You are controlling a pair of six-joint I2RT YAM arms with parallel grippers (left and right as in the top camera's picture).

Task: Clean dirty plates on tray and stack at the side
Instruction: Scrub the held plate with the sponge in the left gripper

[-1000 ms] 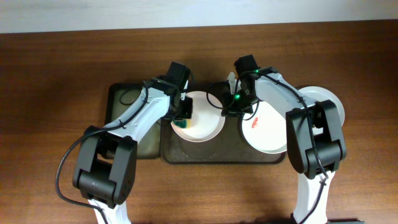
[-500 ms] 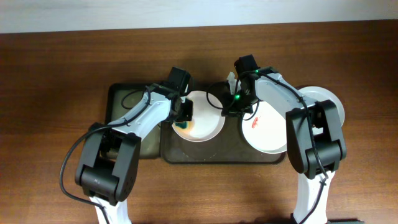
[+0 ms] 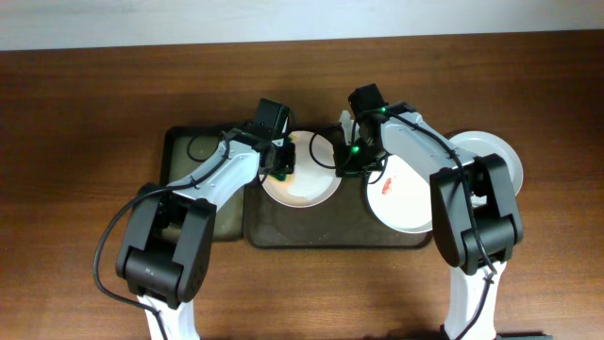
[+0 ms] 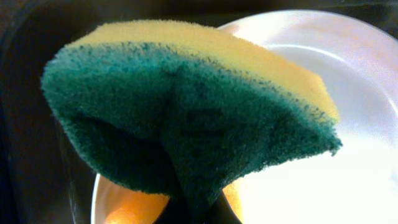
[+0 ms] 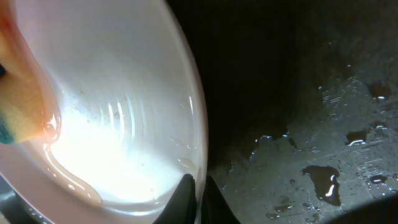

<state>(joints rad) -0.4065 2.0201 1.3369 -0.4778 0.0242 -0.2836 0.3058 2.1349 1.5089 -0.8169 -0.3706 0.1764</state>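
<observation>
A white plate (image 3: pixel 304 181) lies tilted over the left part of the dark brown tray (image 3: pixel 330 234). My right gripper (image 3: pixel 343 162) is shut on its right rim; the pinch shows in the right wrist view (image 5: pixel 198 186), where the plate (image 5: pixel 124 106) looks wet. My left gripper (image 3: pixel 283 162) is shut on a yellow and green sponge (image 4: pixel 186 112), which it presses on the plate's middle left (image 4: pixel 336 106). A second white plate (image 3: pixel 404 196) with a red smear lies on the tray's right. A third, pale plate (image 3: pixel 491 151) sits off the tray at the right.
A smaller black tray (image 3: pixel 185 161) stands left of the brown tray, under my left arm. The brown tray's floor carries water drops (image 5: pixel 323 174). The sponge's edge shows in the right wrist view (image 5: pixel 15 118). Bare wooden table (image 3: pixel 85 113) surrounds the trays.
The sponge has moved from the plate's lower left up to its middle left. The plate has shifted slightly back and tilted in my right gripper's hold.
</observation>
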